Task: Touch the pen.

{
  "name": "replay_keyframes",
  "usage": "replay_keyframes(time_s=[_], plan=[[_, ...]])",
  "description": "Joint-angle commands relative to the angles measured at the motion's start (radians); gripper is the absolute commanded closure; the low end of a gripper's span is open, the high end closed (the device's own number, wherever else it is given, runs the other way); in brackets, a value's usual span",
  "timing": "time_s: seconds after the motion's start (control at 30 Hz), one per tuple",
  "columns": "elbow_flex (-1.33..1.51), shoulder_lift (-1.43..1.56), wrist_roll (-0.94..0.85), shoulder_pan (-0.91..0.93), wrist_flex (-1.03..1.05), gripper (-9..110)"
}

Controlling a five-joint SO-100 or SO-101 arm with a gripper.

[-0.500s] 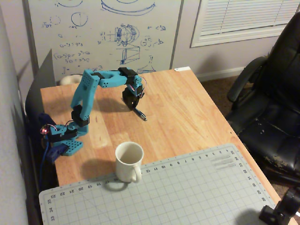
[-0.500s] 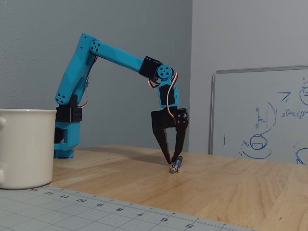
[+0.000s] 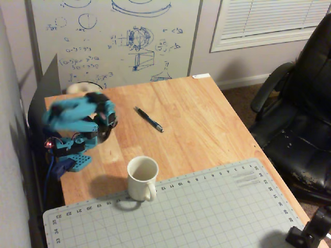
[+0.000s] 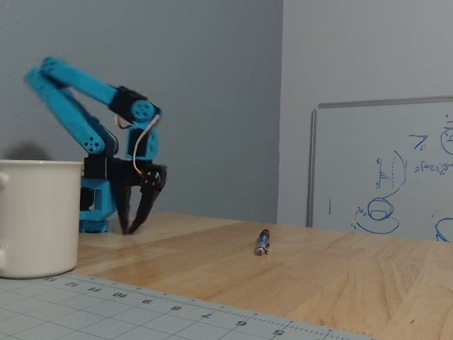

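So nothing's really been done yet as far as I can tell. The wooden table (image 3: 207,119) takes up most of the overhead view, with a grey cutting mat (image 3: 207,212) covering its near edge and running toward the near right corner. The blue arm (image 3: 77,121) sits folded up by the left edge of the table, closer to the far left corner, base planted and the elbow pulled back. A white mug (image 3: 142,178) stands right at the far edge of the mat, about midway between the arm's base and the mat's middle.

The pen (image 3: 149,119) is lying flat on bare wood around the middle of the table, a bit toward the far edge, angled diagonally. It's well apart from everything else.

In the fixed view the gripper (image 4: 134,225) hangs pointing down, tips just above or maybe grazing the wood right next to the base, with the dark fingers (image 4: 147,200) closed and nothing between them.

The whole reach is left, I'd say: swing out toward the table's middle, come down, make contact with the pen. No touch so far.
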Motion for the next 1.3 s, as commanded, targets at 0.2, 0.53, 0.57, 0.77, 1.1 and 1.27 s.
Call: replay_keyframes(time_s=[0.2,0.53,0.57,0.77,1.1,1.27], plan=[[0.155,0.627,0.006,-0.002,0.017,101],[0.152,0.615,0.006,-0.002,0.008,101],[0.144,0.615,0.006,-0.002,0.008,101],[-0.041,0.443,0.006,-0.003,0.008,101],[-0.62,-0.242,0.006,0.009,0.006,101],[-0.936,-0.578,0.006,0.011,-0.032,101]])
